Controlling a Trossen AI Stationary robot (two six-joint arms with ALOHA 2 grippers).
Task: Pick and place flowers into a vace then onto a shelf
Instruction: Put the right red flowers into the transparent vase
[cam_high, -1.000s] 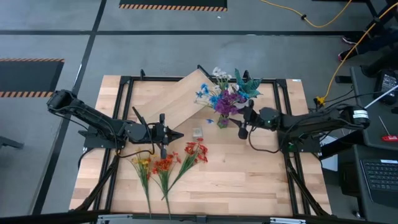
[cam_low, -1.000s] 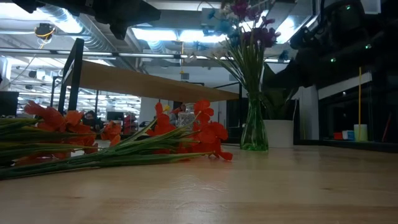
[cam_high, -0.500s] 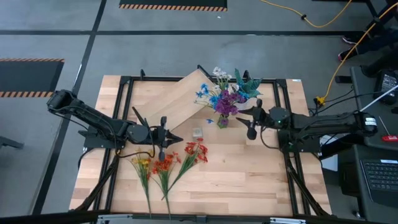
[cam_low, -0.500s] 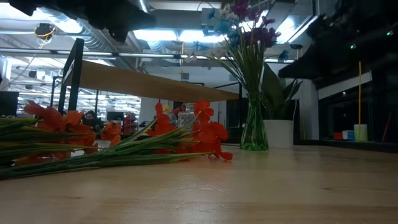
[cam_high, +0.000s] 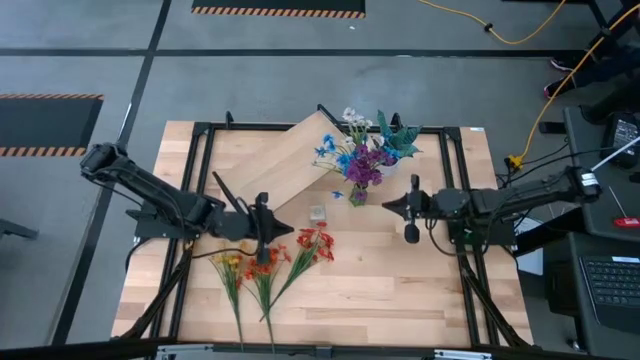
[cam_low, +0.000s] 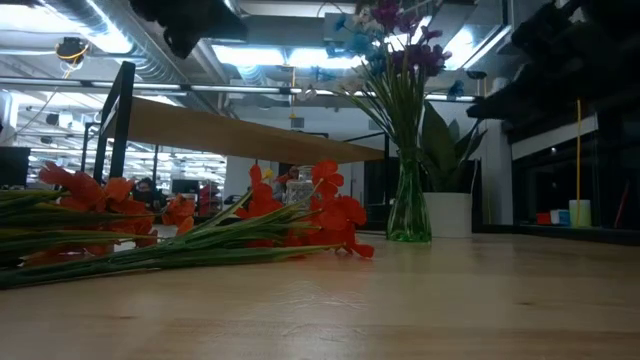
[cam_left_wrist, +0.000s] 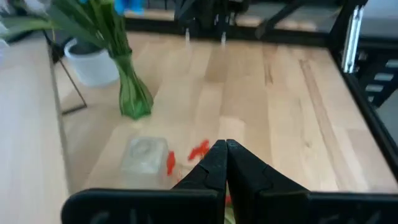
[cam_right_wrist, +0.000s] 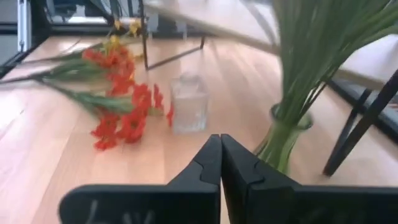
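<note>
Loose red, orange and yellow artificial flowers (cam_high: 268, 268) lying on the wood-plank worktop (cam_high: 400, 290), long green stems apparently running away from the nearer left gripper (cam_high: 262, 232), jaws together above the blooms; right gripper (cam_high: 407, 212), likewise closed and empty, beside the green glass vase (cam_low: 408, 210).

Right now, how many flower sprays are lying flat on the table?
3, side by side near the front left: a yellow spray leftmost, an orange spray in the middle, a red spray rightmost. Others stand in the vase; overlapping stems may hide more.
</note>
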